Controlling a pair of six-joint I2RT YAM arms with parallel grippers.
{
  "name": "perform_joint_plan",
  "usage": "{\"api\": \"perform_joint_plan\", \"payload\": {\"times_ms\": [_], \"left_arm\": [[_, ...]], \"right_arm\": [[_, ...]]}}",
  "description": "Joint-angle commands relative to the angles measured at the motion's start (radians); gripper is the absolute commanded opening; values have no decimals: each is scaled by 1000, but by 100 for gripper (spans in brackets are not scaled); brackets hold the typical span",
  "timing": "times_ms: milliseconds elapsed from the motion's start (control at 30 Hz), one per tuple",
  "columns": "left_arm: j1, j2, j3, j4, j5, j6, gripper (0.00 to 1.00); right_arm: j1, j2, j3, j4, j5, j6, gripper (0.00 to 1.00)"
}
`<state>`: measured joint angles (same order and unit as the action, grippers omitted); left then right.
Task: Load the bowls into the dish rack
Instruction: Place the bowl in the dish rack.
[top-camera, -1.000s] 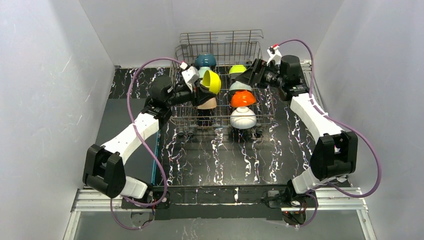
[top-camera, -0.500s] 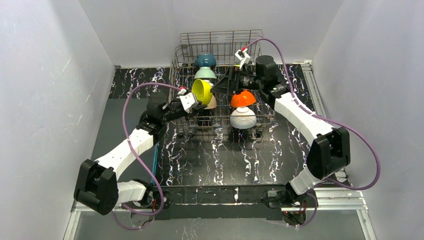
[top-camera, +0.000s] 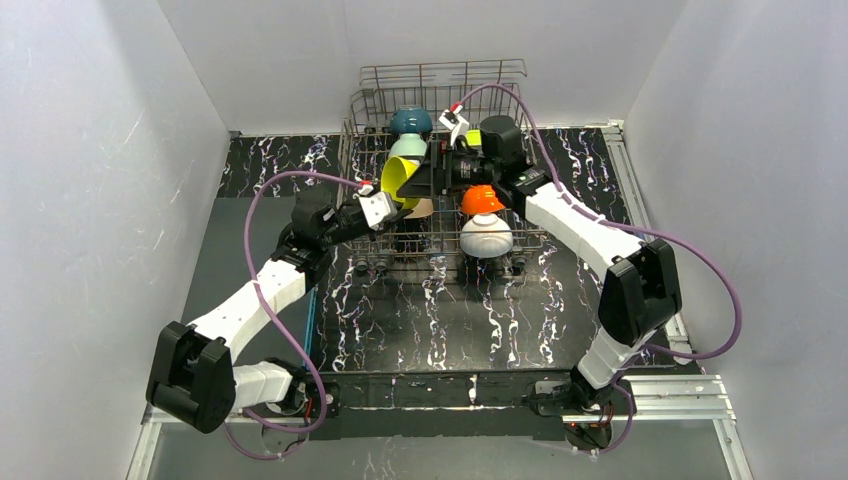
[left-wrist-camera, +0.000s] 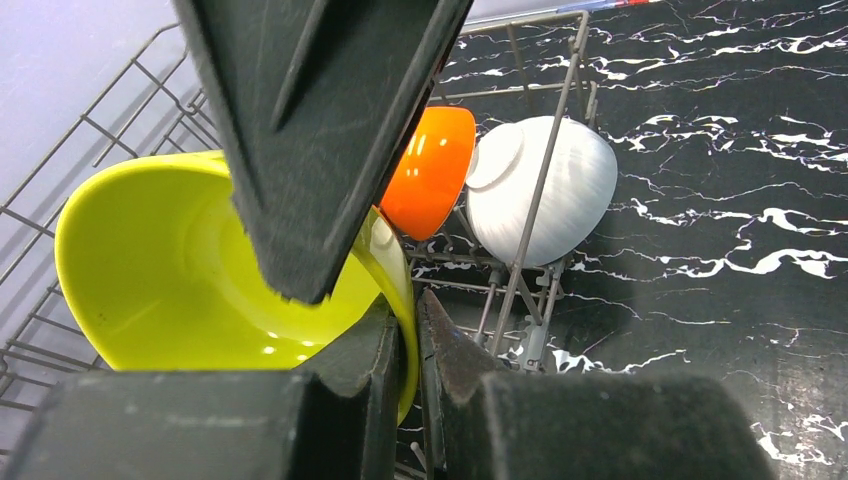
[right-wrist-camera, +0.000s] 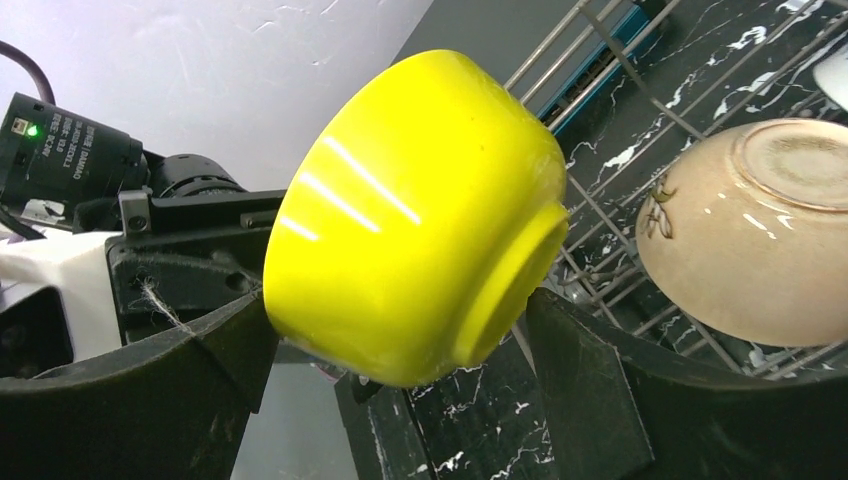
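The black marbled table (top-camera: 450, 310) carries the dish rack (top-camera: 440, 85), a grey wire basket standing at its far middle. Both arms reach in over the rack's near-left part, the left arm from the rack's left side and the right arm across from its right side.

Inside the rack, a white bowl (top-camera: 486, 236) lies tipped on its side at the near right, with an orange bowl (top-camera: 483, 199) just behind it, toward the rack's back. A teal bowl (top-camera: 410, 121) sits at the rack's back left, and a mint bowl (top-camera: 407, 147) is just in front of it. A tan bowl (right-wrist-camera: 760, 230) leans among the tines at the near left, its foot ring turned toward the right wrist camera.

The yellow-green bowl (top-camera: 400, 178) is held above the rack's near-left tines, tilted on its side, just above the tan bowl and not resting on the wire.

The left gripper (left-wrist-camera: 410, 310) is clamped on the rim of this bowl, one finger inside and one outside the wall. The right gripper (right-wrist-camera: 405, 330) is spread wide around the same bowl, with one finger by the rim and the other by the foot ring. Whether its pads actually touch the bowl cannot be made out.
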<state>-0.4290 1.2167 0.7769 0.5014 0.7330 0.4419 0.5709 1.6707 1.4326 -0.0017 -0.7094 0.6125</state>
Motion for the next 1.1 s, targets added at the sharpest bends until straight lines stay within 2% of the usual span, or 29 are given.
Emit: {"api": "perform_joint_plan", "payload": {"times_ms": [0,133,200,300,567,700,733,767,867,933,1000,1067], "left_arm": [[-8,-40,-9,53,4,45,0],[-11,-36,-14,41,4,71,0],[-14,-33,-12,24,-1,92,0],[-17,-30,-8,1,-10,113,0],[-24,-27,-7,-19,-29,128,0],[-24,-29,-6,-19,-30,130,0],[-25,-30,-7,-21,-29,129,6],[-24,-31,-7,-19,-27,129,17],[-25,-37,-10,-19,-21,129,57],[-24,-38,-9,-19,-26,128,77],[-25,-39,-7,-18,-30,122,89],[-25,-41,-5,-19,-40,109,96]], "right_arm": [[15,23,73,15,12,34,98],[20,38,94,3,25,37,94],[21,49,105,-28,20,36,89],[23,57,115,-45,16,31,72],[22,80,156,-128,45,-8,3],[23,76,169,-153,75,-45,1],[22,73,170,-158,88,-54,1],[22,69,172,-168,110,-67,1],[18,58,177,-187,162,-96,1],[10,52,179,-195,191,-112,1],[-1,43,177,-202,219,-130,1],[-15,36,175,-203,243,-142,1]]}}
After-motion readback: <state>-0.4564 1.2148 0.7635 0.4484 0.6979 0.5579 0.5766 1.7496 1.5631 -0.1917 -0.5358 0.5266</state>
